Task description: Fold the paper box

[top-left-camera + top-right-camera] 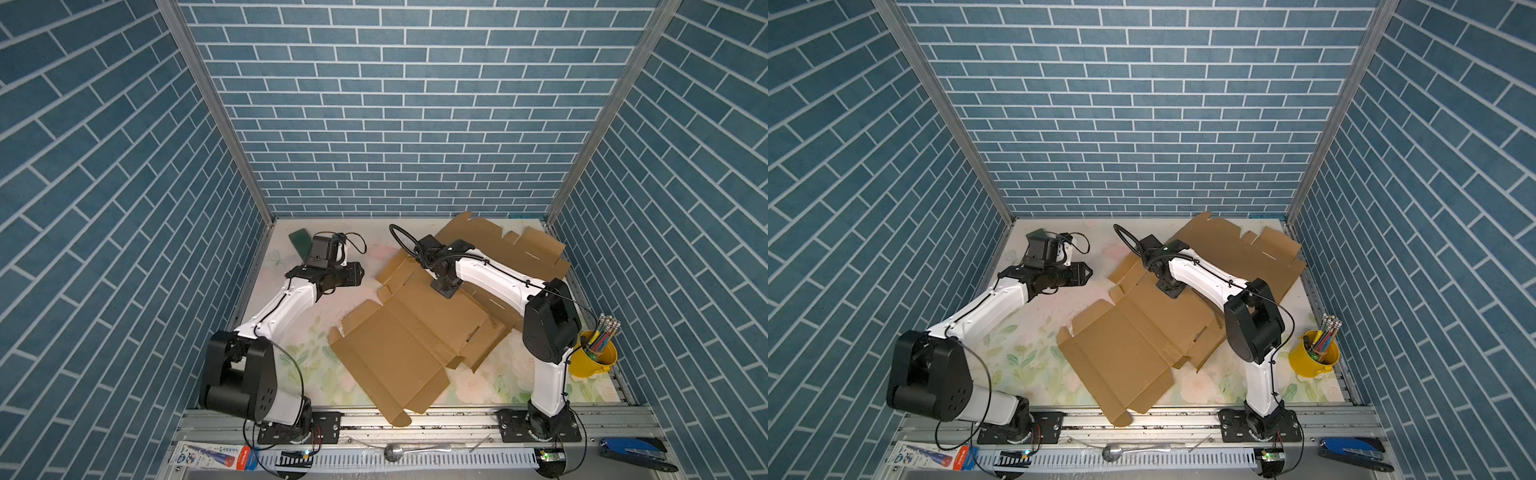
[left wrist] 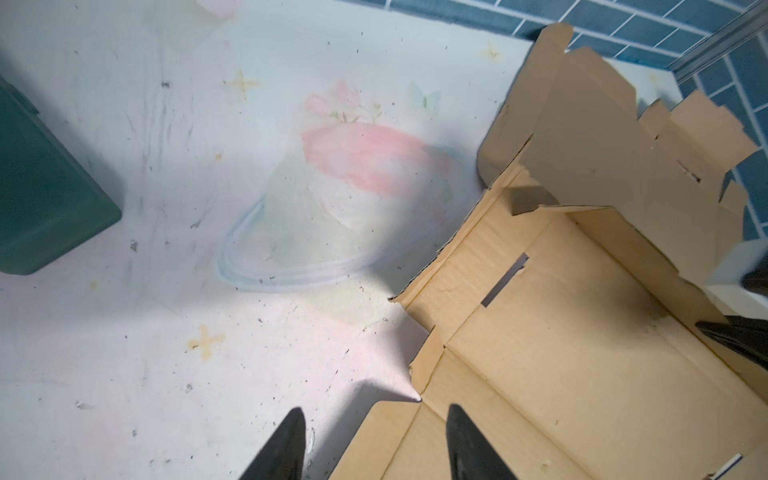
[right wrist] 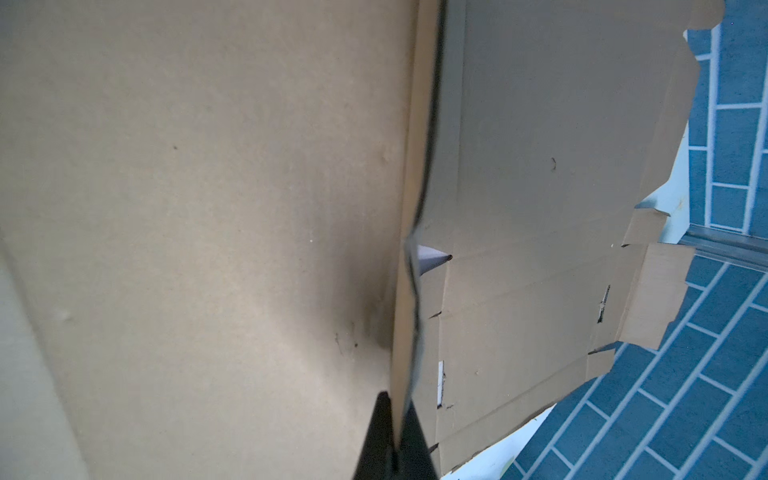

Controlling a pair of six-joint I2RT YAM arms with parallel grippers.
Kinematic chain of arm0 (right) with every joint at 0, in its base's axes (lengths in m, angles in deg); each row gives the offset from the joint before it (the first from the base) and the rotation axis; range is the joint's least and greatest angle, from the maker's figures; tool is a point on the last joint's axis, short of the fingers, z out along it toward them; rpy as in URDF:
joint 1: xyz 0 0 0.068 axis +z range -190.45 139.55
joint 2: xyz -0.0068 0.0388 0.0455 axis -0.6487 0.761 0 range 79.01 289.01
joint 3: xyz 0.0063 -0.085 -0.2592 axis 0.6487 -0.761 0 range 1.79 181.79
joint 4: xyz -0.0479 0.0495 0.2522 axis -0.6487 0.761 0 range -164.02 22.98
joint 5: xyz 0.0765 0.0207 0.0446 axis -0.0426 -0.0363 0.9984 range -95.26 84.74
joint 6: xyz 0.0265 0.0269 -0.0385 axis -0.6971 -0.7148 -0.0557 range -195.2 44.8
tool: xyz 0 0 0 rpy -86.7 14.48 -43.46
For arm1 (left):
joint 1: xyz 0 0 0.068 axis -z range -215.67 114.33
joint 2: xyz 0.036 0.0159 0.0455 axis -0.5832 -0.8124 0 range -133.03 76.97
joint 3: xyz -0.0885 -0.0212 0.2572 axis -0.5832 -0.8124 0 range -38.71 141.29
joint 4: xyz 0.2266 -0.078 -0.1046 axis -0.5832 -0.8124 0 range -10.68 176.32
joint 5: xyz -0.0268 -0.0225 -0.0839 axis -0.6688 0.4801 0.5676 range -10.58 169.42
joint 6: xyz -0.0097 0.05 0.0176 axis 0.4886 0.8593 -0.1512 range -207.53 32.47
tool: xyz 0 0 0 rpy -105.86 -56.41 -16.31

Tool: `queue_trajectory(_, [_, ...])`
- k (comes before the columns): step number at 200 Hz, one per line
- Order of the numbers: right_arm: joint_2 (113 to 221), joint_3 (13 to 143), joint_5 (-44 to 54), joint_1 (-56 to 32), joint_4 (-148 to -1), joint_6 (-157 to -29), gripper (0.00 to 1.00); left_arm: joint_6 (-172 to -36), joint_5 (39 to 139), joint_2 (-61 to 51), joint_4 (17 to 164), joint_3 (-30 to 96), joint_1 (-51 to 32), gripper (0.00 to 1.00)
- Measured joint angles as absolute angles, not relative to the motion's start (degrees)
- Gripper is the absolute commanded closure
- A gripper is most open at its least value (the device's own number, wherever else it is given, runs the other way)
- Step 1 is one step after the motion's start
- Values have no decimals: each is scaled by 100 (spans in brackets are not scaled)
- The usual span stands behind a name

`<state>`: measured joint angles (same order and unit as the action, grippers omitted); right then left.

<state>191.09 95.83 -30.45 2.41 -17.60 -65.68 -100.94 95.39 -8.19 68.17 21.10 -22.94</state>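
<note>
Left wrist view showed the left gripper (image 2: 375, 411) empty, fingers spread, hovering over a corner flap of the paper box (image 2: 561, 353). The box lay mostly flat across the middle and right of the table (image 1: 498, 382). Farther right, the right gripper (image 3: 397, 415) pinched a raised panel edge, so the left would do best to close near the flap's crease and lift slowly against that anchor.
</note>
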Motion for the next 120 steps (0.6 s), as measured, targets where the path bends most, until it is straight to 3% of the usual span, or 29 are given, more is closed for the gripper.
queue_trajectory(36, [19106,9287,-3054,230,-2033,-6502,100,-9731,9762,-1449,6920,2650,-2292,37])
queue_trajectory(70, [19019,8997,-3052,225,-2479,-6264,100,-9270,10072,-2541,6773,3939,-2519,42])
queue_trajectory(120, [18208,8295,-2975,256,-3285,-5694,100,-8889,10774,-4141,6192,5469,-2734,43])
